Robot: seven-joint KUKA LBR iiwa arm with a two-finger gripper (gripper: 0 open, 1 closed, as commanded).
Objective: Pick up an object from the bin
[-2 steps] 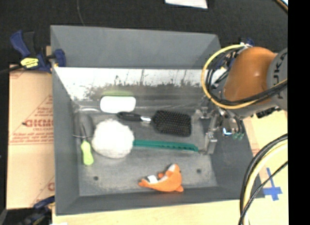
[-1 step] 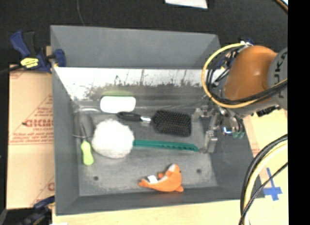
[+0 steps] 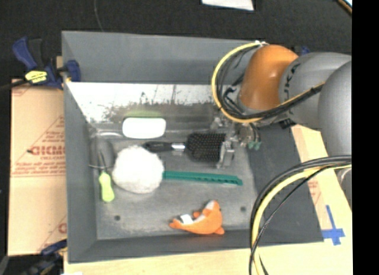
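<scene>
A fluffy white ball (image 3: 137,170) sits left of the middle. A long green comb (image 3: 204,178) sticks out from its right side. An orange toy fish (image 3: 198,218) lies lower down, and a white block (image 3: 144,128) lies above the ball

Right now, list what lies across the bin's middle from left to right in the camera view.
Yellow-green handle → white fluffy ball → black brush head → gripper.

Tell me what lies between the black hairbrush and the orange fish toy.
A green comb, seen in the camera view, lies between the hairbrush and fish toy.
</scene>
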